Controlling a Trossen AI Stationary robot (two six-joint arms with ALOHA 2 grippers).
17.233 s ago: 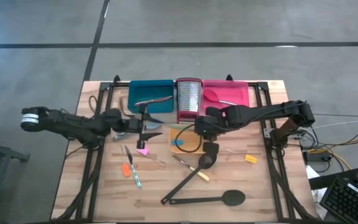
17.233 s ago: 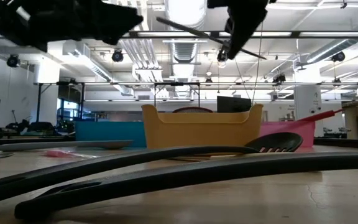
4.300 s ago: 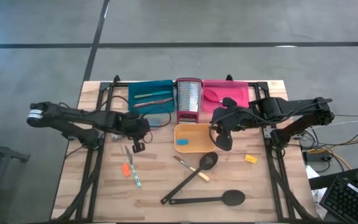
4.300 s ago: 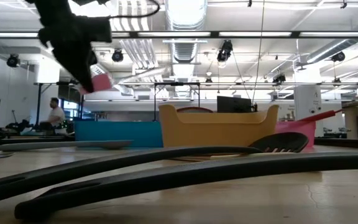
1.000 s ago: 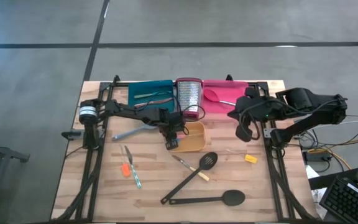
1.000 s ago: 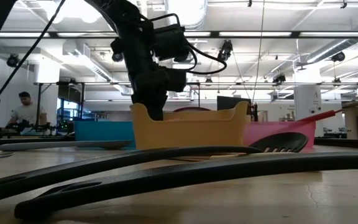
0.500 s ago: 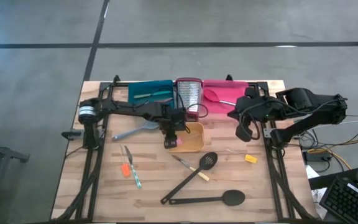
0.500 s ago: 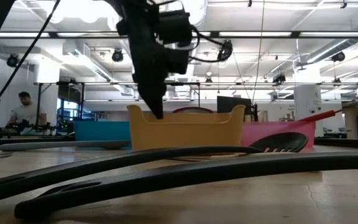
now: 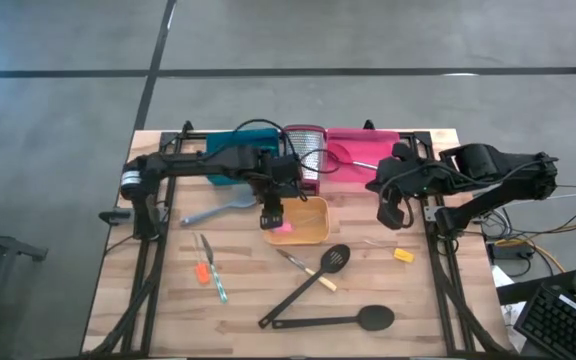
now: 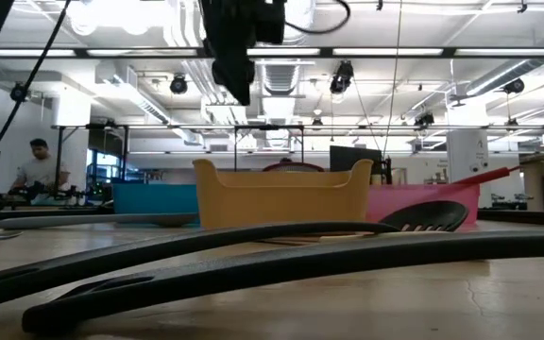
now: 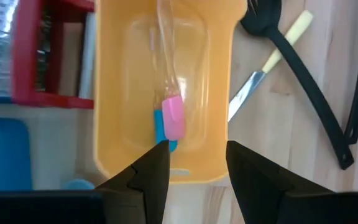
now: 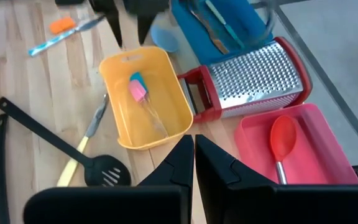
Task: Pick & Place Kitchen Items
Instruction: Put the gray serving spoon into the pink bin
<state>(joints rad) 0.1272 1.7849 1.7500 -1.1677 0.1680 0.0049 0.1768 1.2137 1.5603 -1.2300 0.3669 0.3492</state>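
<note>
Left gripper [image 9: 271, 213] fingers parted, empty, hovering above the orange tray [image 9: 313, 234]; pink spatula [image 11: 173, 117] lies inside it on a blue piece [image 11: 160, 127]. Right gripper [image 9: 389, 213] fingers closed, parked right of the tray.

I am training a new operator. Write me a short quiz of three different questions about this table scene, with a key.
1. True or false: the left pincer is open above the orange tray.
2. Which tray holds the red spoon: A teal, B pink, C orange?
3. Fill in: the pink-headed tool lies inside the ____ tray.

Key: 1 true; 2 B; 3 orange.
</note>
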